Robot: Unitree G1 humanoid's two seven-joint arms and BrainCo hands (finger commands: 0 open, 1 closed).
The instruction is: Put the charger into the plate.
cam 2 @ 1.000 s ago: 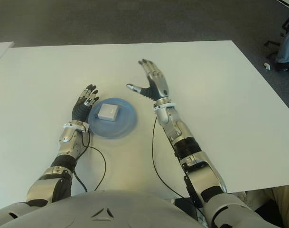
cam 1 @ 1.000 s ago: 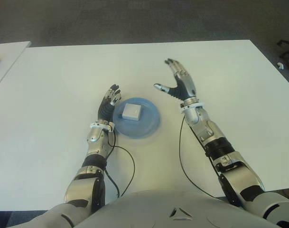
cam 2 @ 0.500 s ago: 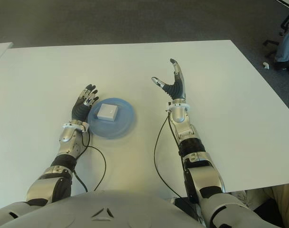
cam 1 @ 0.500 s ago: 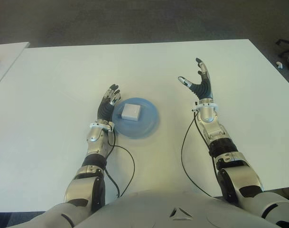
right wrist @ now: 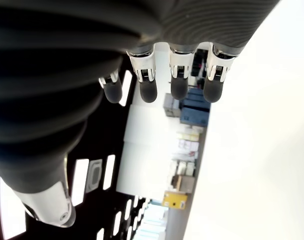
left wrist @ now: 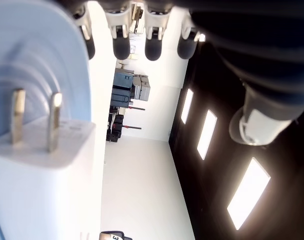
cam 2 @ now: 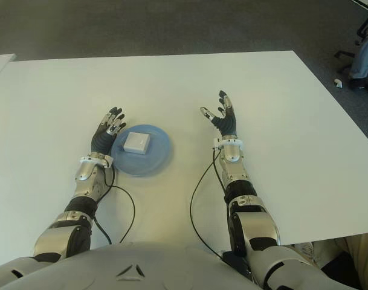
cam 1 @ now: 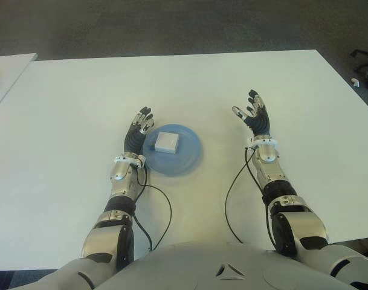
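A white square charger point(cam 1: 168, 141) lies in the middle of the light blue plate point(cam 1: 187, 157) on the white table. The left wrist view shows it close up, its two metal prongs point(left wrist: 34, 117) pointing out over the plate's rim. My left hand point(cam 1: 139, 129) is just left of the plate, fingers spread and holding nothing. My right hand point(cam 1: 254, 116) is off to the right of the plate, well apart from it, palm turned inward with fingers extended and nothing in them.
The white table point(cam 1: 69, 103) stretches wide on all sides of the plate. Black cables point(cam 1: 165, 208) trail from both wrists toward my body. A second white table's corner point(cam 1: 8, 66) shows at far left, and dark carpet lies beyond the far edge.
My right hand has drawn away from the plate, moving right and back toward me, and lowered. The left hand, plate and charger have stayed put.
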